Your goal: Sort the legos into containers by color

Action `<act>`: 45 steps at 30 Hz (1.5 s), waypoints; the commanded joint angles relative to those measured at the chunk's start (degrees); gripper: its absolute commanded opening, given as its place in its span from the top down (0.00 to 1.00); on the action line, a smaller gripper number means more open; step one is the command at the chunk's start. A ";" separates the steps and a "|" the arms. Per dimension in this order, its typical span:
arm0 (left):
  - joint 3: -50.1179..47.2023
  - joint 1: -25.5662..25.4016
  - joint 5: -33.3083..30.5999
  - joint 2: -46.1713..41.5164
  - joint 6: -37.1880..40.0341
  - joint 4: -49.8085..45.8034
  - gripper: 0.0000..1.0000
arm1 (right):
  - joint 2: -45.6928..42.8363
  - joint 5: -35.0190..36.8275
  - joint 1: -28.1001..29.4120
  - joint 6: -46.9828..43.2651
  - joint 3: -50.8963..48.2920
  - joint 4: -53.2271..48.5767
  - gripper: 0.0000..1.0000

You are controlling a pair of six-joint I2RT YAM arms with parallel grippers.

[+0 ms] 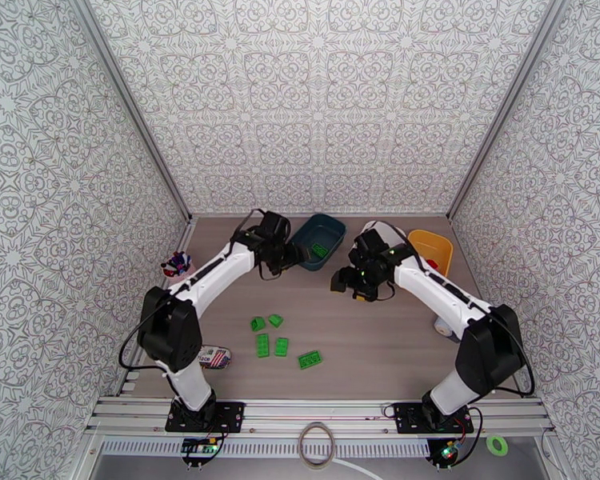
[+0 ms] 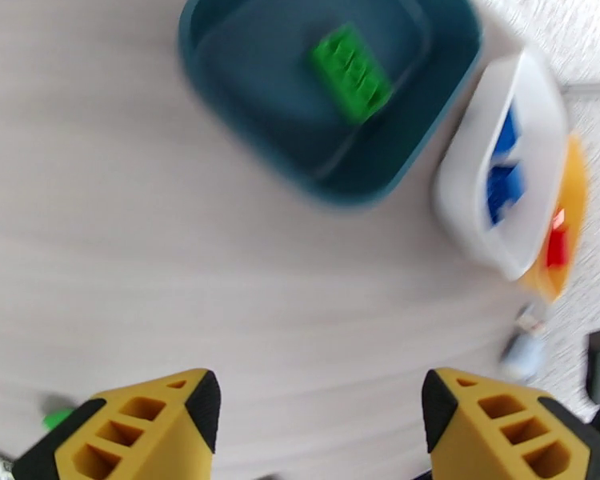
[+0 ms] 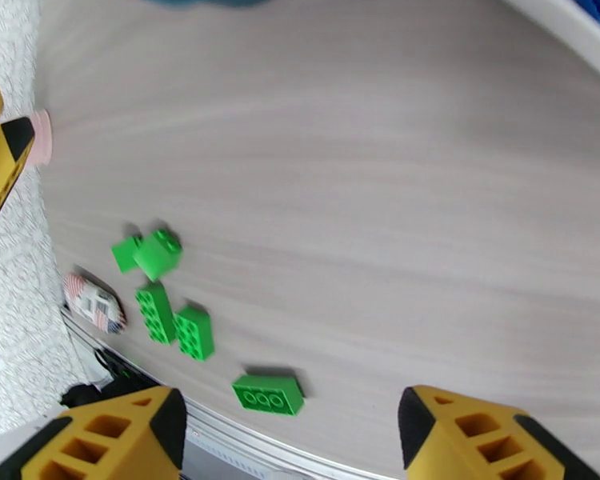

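While left gripper [image 2: 320,410] and right gripper [image 3: 290,426] gape empty, green legos [image 1: 280,346] lie on open table [image 1: 380,354], apart from the teal bin [image 2: 244,134].

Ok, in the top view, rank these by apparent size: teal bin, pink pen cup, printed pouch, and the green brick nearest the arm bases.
1. Teal bin, clearly the largest.
2. Pink pen cup and printed pouch: too alike to rank.
3. Green brick, the smallest.

Top view: bright, even, diffuse light, sharp all over; faint soft shadows on the table [image 1: 364,346]. Left wrist: strong motion blur smears the dark teal bin [image 2: 448,82] and white bin [image 2: 460,194]; frame edges bow. Right wrist: milder blur; green bricks [image 3: 192,334] soft-edged, small shadows, light probably from overhead.
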 commanded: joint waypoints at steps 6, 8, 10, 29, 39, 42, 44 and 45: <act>-9.92 -10.68 -3.52 -7.59 13.11 -4.63 0.26 | -8.79 3.07 0.98 0.21 -10.62 -0.38 0.25; -13.33 -13.36 -2.90 -9.98 14.68 -3.77 0.25 | -11.43 3.52 0.96 0.27 -13.12 -1.08 0.25; -16.89 -16.47 -2.17 -12.62 16.46 -2.65 0.23 | -14.44 3.66 0.96 0.82 -16.45 -1.36 0.25; -22.72 -33.89 -11.29 -1.05 18.80 -1.05 0.21 | -31.42 3.04 1.22 8.44 -29.28 -2.16 0.24; -24.94 -34.86 -10.92 2.18 17.49 0.68 0.36 | -32.93 3.83 1.23 8.88 -29.37 -3.56 0.24; -24.84 -34.68 -12.00 2.32 16.55 0.31 0.48 | -32.69 3.75 1.18 8.80 -29.38 -3.42 0.24; -24.49 -34.38 -12.39 2.15 15.95 0.07 0.56 | -32.28 3.49 1.18 8.75 -29.37 -2.92 0.24; -24.11 -34.15 -12.47 2.08 15.66 0.00 0.59 | -32.00 3.29 1.23 8.70 -29.36 -2.63 0.24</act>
